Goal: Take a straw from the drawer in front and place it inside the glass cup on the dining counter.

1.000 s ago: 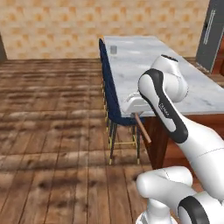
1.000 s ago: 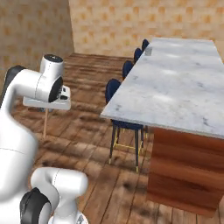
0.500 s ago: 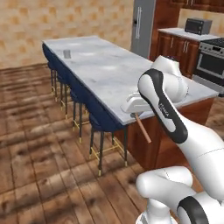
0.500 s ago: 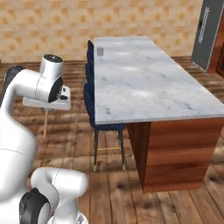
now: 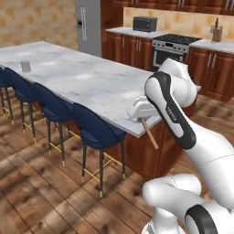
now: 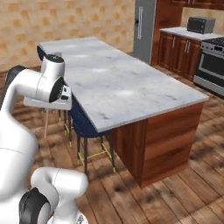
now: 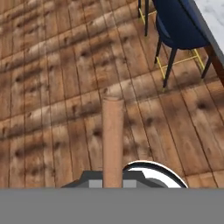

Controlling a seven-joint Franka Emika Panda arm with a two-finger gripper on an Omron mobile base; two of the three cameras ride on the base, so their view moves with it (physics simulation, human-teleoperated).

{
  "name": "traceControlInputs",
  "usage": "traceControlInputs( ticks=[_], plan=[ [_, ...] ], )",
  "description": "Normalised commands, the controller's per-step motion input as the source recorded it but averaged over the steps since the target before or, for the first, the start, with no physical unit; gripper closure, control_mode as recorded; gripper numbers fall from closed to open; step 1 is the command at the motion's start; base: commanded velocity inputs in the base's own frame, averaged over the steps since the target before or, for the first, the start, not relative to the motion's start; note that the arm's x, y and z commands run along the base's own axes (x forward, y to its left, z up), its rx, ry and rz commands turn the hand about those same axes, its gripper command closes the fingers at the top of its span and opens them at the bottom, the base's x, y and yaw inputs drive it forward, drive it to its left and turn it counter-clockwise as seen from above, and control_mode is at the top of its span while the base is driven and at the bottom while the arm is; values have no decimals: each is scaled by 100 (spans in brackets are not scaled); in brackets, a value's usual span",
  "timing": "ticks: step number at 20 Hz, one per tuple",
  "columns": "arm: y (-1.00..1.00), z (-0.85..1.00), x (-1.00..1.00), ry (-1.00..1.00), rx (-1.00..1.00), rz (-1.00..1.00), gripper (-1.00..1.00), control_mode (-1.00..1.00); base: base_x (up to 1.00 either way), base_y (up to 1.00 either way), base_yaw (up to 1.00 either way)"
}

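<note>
White two-finger gripper (image 5: 142, 118) is clamped on the thin tan-brown straw (image 5: 149, 134), which hangs down from it beside the near end of the long white-grey veined marble dining counter (image 5: 87, 82) with its dark reddish wood base. The hand view looks along the straw (image 7: 112, 140) to plank wood floor (image 7: 52, 87) and a navy stool (image 7: 175, 26). The left base view shows the small clear greyish glass cup (image 5: 26, 66) standing on the counter's far end, well apart from the gripper, plus the grey fridge (image 5: 87, 27) and black microwave (image 5: 145, 23).
</note>
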Motion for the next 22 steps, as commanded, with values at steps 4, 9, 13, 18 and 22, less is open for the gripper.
traceControlInputs(
  ticks=[4,9,13,18,22],
  plan=[
    [0,0,0,0,0,0,100,100,26,100,-53],
    [0,0,0,0,0,0,100,100,13,100,-52],
    [0,0,0,0,0,0,100,100,0,100,-44],
    [0,0,0,0,0,0,100,100,0,100,-9],
    [0,0,0,0,0,0,100,100,0,100,-25]
  ],
)
